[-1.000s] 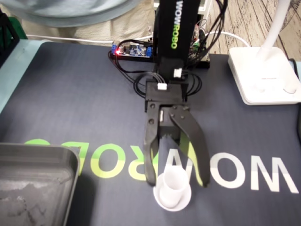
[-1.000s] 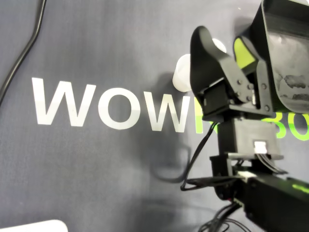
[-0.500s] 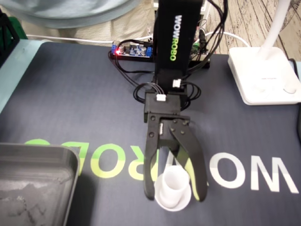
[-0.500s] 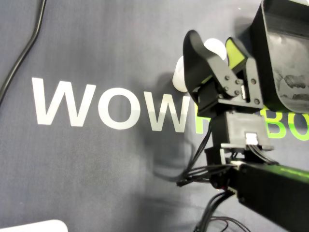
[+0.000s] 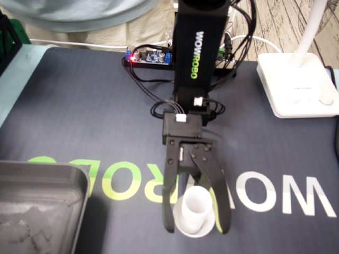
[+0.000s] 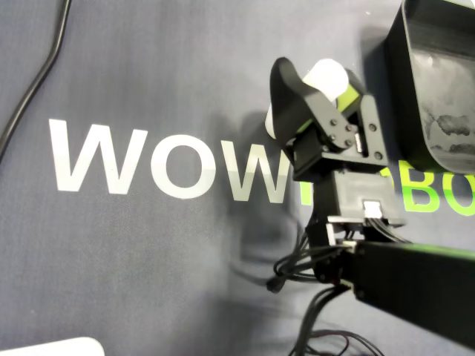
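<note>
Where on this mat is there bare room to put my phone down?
Bare mat lies between the grey tray and the circuit board, and between the hand and the white lamp base. It is crowded around the white cup, which the open hand straddles.

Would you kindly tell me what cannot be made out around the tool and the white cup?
- White cup: overhead view shows only its top; the tool covers the rest.
- Its inside: fixed view, too blurred to tell whether it holds anything.
- Grey tray: cut off by frame edges in both views.
- Lamp: fixed view, top edge cuts it.
</note>
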Controlling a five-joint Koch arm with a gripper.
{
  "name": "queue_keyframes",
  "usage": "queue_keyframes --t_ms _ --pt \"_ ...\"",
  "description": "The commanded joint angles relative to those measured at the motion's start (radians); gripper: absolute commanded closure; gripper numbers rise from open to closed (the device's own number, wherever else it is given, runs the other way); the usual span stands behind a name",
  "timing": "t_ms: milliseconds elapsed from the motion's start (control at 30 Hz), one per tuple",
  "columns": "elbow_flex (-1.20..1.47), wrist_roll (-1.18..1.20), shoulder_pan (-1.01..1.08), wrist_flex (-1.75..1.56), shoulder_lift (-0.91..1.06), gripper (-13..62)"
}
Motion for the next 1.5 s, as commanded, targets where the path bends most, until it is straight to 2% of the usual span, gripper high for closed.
queue_keyframes --t_ms 0,467,633,733,867,1000,1467 --pt "-0.04 -0.008 -0.014 -0.072 -0.003 19.4" --pt "-0.051 -0.003 -0.02 -0.071 -0.023 31.2" --pt "-0.055 0.0 -0.023 -0.069 -0.028 31.6" --pt "-0.055 0.008 -0.028 -0.071 -0.029 37.4" --pt "-0.06 0.011 -0.034 -0.069 -0.032 37.5" --pt "-0.061 0.021 -0.04 -0.071 -0.034 43.5" --pt "-0.089 0.035 -0.029 -0.064 -0.014 43.6"
